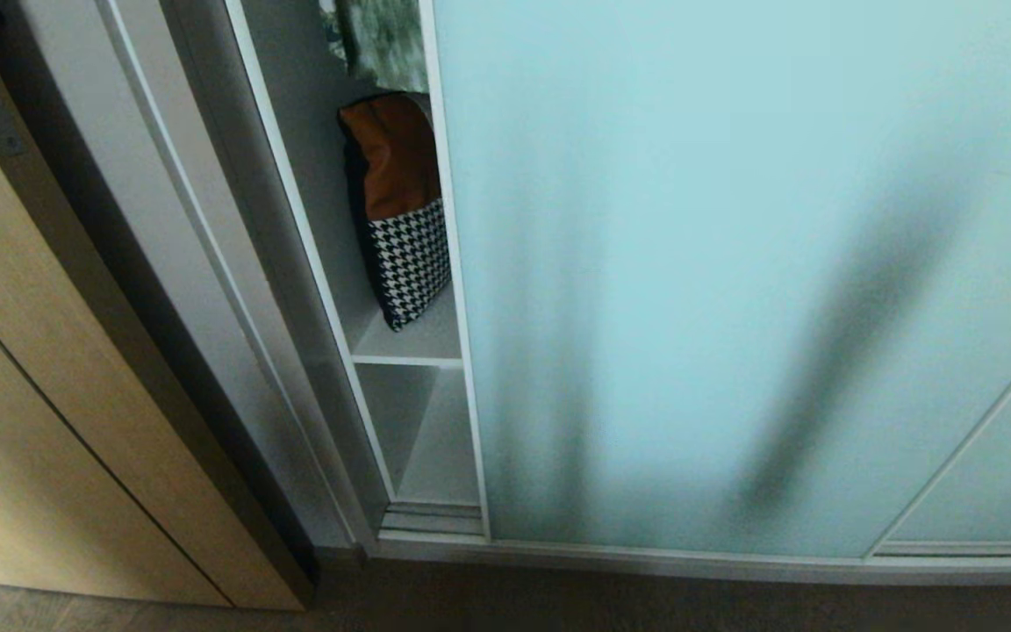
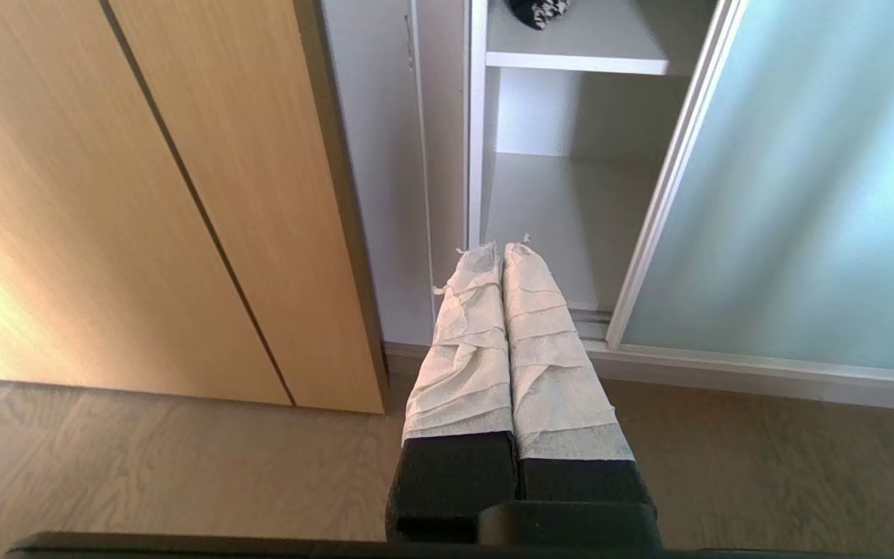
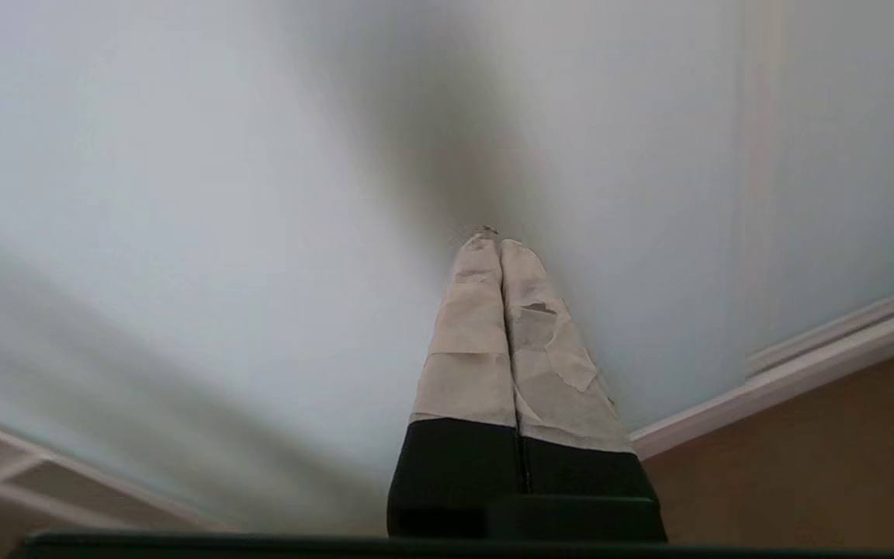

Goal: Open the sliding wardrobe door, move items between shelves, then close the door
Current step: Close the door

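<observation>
Since the sliding wardrobe door (image 3: 183,155), a smooth, rigid frosted glass panel just ahead of the right gripper's (image 3: 500,244) pressed-together fingers, offers little grip, its slim metal frame (image 1: 457,290) is judged better pushed.

My head camera is looking down at the sliding wardrobe door (image 1: 734,263), left wrist is sharing its open gap from floor level, right wrist is hugging the glass.

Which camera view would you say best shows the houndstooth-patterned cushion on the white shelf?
The head view: the black-and-white houndstooth cushion with a brown top stands there in the door gap. The left wrist view catches only its lower corner; the right wrist view shows none.
</observation>
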